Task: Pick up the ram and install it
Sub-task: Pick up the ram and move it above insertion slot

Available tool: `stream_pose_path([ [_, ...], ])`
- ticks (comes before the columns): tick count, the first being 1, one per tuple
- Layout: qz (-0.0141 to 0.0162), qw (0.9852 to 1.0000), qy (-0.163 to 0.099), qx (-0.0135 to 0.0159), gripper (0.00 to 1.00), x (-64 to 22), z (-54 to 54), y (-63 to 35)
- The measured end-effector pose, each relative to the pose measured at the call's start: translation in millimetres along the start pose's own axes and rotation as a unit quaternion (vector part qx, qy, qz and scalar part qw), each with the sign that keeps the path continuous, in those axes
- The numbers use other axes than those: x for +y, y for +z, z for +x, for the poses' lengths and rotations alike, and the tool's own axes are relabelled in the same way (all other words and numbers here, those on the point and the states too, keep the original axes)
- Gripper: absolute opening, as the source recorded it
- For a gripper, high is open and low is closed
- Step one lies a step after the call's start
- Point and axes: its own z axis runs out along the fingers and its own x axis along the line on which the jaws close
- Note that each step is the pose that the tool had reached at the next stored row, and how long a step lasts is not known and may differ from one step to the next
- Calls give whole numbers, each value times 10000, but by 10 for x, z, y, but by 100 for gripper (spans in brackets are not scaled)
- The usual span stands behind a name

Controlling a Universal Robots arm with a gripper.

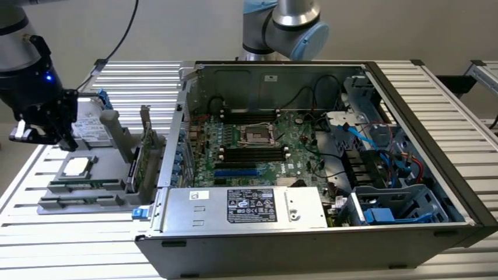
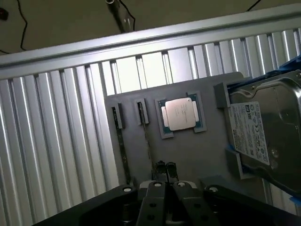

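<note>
Directly below the gripper, a grey fixture tray seats each part in its own recess for clean access. The ram stands on edge in a slot just beside the fingertips, with the processor beyond it. The jaws are fully closed and grip nothing. A ribbed aluminium table carries the tray, and the open computer case sits right beside it

The hard drive runs off the edge — the pincer hides part of the tray.

Processor and hard drive side by side on tray beside computer case
</note>
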Motion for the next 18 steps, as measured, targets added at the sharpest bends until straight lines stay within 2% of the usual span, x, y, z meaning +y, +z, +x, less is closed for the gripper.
stream_pose_path([
  [5, 4, 9990, -451, 30, 10, -1, 0, 15],
  [10, 8, 9959, -897, 59, 10, 3, 0, 25],
  [12, 9, 9954, -959, 62, 10, 10, 1, 26],
  [18, 9, 9954, -960, 63, 12, 21, 3, 27],
])
